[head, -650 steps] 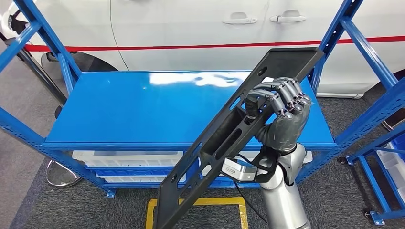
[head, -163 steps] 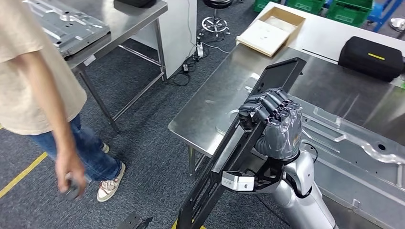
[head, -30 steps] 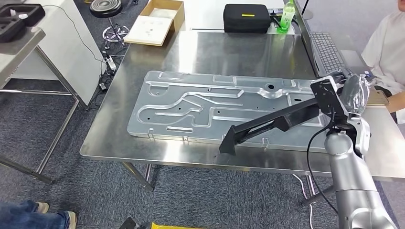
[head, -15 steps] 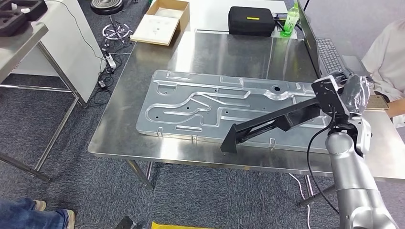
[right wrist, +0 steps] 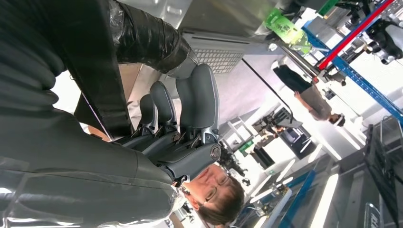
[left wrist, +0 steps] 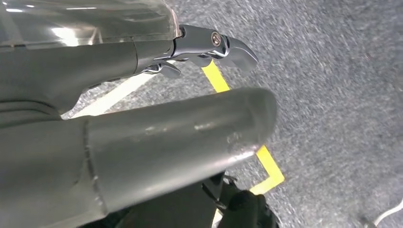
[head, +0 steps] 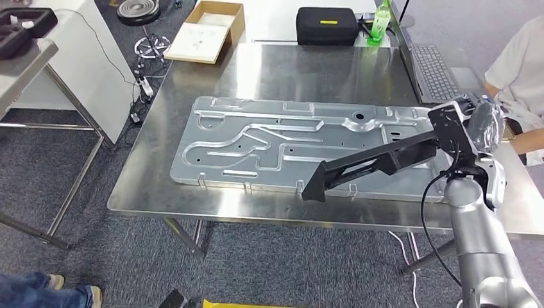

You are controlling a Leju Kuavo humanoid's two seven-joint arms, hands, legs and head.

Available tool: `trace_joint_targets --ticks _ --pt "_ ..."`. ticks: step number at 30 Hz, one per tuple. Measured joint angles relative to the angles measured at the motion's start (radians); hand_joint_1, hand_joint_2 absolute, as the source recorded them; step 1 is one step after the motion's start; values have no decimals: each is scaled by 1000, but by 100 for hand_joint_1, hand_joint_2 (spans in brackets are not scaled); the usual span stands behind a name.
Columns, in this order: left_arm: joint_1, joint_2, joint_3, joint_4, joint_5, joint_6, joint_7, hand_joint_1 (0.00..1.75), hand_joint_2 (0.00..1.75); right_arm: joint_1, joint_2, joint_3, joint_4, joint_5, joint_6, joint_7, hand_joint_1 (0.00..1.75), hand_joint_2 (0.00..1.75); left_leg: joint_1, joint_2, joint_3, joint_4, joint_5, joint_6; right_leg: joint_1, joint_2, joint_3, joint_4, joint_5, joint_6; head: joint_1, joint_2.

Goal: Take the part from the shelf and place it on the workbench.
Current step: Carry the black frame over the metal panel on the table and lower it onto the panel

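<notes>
The part (head: 378,160) is a long black frame. My right hand (head: 482,125) grips it at one end, beside the right end of the steel workbench (head: 301,70). The part slants down to the left over a large stamped metal panel (head: 256,144) lying on the bench. Its free tip hangs at the panel's near edge; I cannot tell whether it touches. In the right wrist view my right hand (right wrist: 180,137) has its fingers wrapped round the black part (right wrist: 90,61). My left hand (left wrist: 142,142) hangs over grey carpet, holding nothing, its fingers (left wrist: 214,42) stretched out.
A person in a white shirt (head: 519,64) sits at the bench's right end, close to my right hand. A keyboard (head: 436,70), a black case (head: 327,25), a green bottle (head: 380,22) and a cardboard box (head: 208,29) lie at the far side. Another table (head: 25,58) stands to the left.
The view has swung from a blue shelf to the bench. The part stays in my right hand and has moved from the blue shelf to over the panel.
</notes>
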Motion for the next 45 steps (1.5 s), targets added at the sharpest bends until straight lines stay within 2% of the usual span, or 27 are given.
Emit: trace_joint_targets --ticks 2,3,4,5,7,9,11,13,14,17,18,19,20,22,24,27,28,30,32,33,34,35,37,38,40,43,45 --pt "1 0 0 0 0 0 0 0 0 1 0 0 3 2 0 -1 175 175 1 0 -57 123 -49 -3 3 2 -1 0 0 -4 0 0" --pt "2 0 0 0 0 0 0 0 0 2 0 0 5 2 0 -1 175 175 1 0 -69 147 -49 -3 4 3 -1 1 -1 -4 0 0" --pt "3 0 0 0 0 0 0 0 0 2 0 0 6 3 0 -1 175 175 1 0 -62 132 -30 -1 5 4 0 2 -1 -4 0 0" --pt "3 0 0 0 0 0 0 0 0 3 0 0 7 3 0 -1 175 175 1 -1 -38 82 3 2 6 5 0 3 -1 -4 0 0" --pt "1 0 0 0 0 1 0 0 0 2 0 0 8 5 0 -1 175 175 0 -3 29 -57 62 12 8 6 0 6 -3 -1 0 0" --pt "1 1 0 0 0 1 0 0 0 3 -1 0 8 7 0 0 175 175 -4 -6 63 -129 78 18 9 7 -4 5 -1 7 0 0" --pt "0 1 0 0 1 1 0 0 0 4 -1 0 8 7 0 2 175 175 -5 -6 66 -140 80 23 9 8 -4 1 2 19 0 0" --pt "-1 0 0 0 1 1 -1 0 0 5 -3 0 8 7 1 4 175 175 -2 -4 72 -155 90 33 7 5 -9 16 -10 29 0 0" --pt "-1 0 0 0 2 1 -1 0 0 5 -5 0 8 5 3 5 175 175 0 -3 75 -162 94 39 6 3 -23 47 -31 33 0 0" --pt "-1 0 0 0 3 2 -1 0 0 6 -8 0 14 -8 21 13 175 175 1 -1 76 -166 97 44 2 0 -104 219 -112 45 0 0" --pt "-1 0 0 0 3 2 -1 0 0 7 -8 0 18 -13 26 16 175 175 2 0 76 -165 97 44 0 -1 -122 253 -117 48 0 0" --pt "-1 -1 0 0 3 2 -1 0 0 7 -8 0 22 -16 29 18 175 175 2 0 76 -163 96 43 -2 -3 -122 252 -104 51 0 0" --pt "-1 -1 0 0 3 2 -1 0 0 6 -9 0 25 -20 31 20 175 175 3 0 76 -161 94 41 -5 -5 -103 212 -75 53 0 0" --pt "-1 -2 0 0 4 3 -2 0 0 1 -10 0 28 -27 33 22 175 175 3 -1 74 -152 87 32 -8 -12 -40 84 -17 55 1 0" --pt "-1 -2 0 0 4 4 -2 0 0 -3 -11 0 31 -30 34 23 175 175 -1 -2 70 -144 83 22 -5 -14 -7 12 2 46 0 0" --pt "0 -2 0 0 4 6 -3 0 0 -4 -11 0 35 -30 34 25 175 175 -2 -1 69 -143 80 9 -3 -11 -7 4 1 25 0 0" --pt "0 -2 0 0 4 6 -3 0 0 -4 -11 0 35 -30 34 24 175 175 0 -1 64 -130 69 4 -4 -11 -6 2 3 17 0 0" --pt "0 -2 0 0 4 7 -3 0 0 -6 -11 0 36 -30 34 24 175 175 2 -2 28 -49 19 -4 -4 -11 -4 -1 4 4 0 0" --pt "1 -2 0 0 4 7 -3 0 0 -7 -11 0 37 -30 34 24 175 175 3 -2 -33 82 -41 -7 1 -11 -4 0 4 -2 0 0" --pt "2 -2 0 0 4 7 -3 0 0 -7 -11 0 38 -30 34 24 175 175 3 -2 -54 127 -52 -7 3 -10 -4 0 3 -3 0 0" --pt "3 -2 0 0 4 7 -3 0 0 -7 -11 0 39 -30 34 24 175 175 3 -2 -60 136 -44 -5 5 -9 -4 1 3 -3 0 0" --pt "4 -2 0 0 4 7 -3 0 0 -7 -11 0 40 -30 34 24 175 175 3 -2 -46 107 -19 -2 6 -8 -4 2 2 -3 0 0" --pt "3 -2 0 0 4 7 -3 0 0 -8 -11 0 41 -30 34 24 175 175 1 -4 16 -24 47 9 8 -7 -3 4 1 -2 0 0" --pt "2 -1 0 0 4 7 -3 0 0 -9 -11 0 41 -30 35 24 175 175 0 -5 43 -82 67 13 10 -6 -4 5 1 0 0 0" --pt "1 -1 0 0 4 8 -3 0 0 -11 -11 0 44 -38 39 29 175 175 -5 -6 66 -134 76 18 11 -4 -7 4 3 8 0 0" --pt "1 -1 0 0 6 10 -2 0 0 -25 -16 0 56 -76 62 53 175 175 -3 -4 72 -153 87 30 8 -5 -9 5 1 23 0 0" --pt "0 -1 0 0 10 11 -2 0 87 -46 -24 0 71 -95 72 67 87 175 0 -2 76 -165 96 39 7 -6 -33 60 -36 30 0 0"
